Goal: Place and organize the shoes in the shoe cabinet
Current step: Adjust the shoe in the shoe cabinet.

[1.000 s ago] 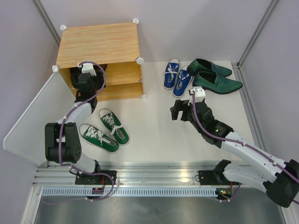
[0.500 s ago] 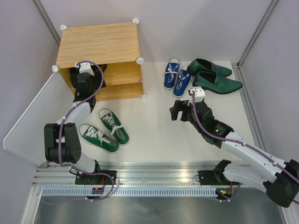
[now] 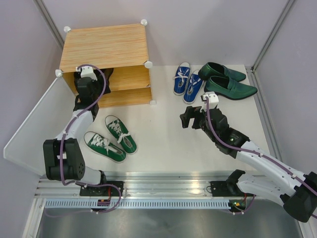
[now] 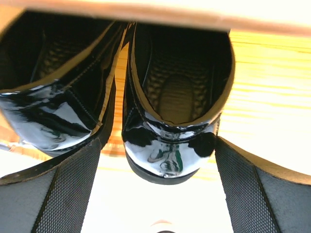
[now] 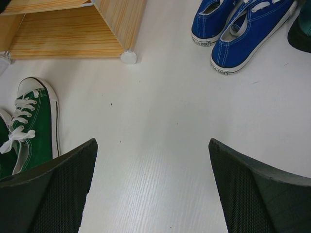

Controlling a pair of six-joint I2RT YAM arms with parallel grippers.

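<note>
**Left hand open at the boots, right hand open over bare tabletop**

The shoe cabinet stands at the far left corner of the tabletop, its frosted door swung out along the left edge. The left gripper is at the mouth of the upper shelf, jaws spread wide and holding nothing. The black ankle boots stand side by side on that shelf with their heels toward the wrist camera. The heel of the right-hand boot sits between the two fingers, which seem to stand clear of it, though the close view leaves this uncertain.

The right gripper hangs over the middle of the tabletop, equally wide open and empty. The blue sneakers lie beyond it toward the far edge, with the dark-green loafers just beside them on the right. The green sneakers lie near the front edge, in front of the cabinet.
</note>
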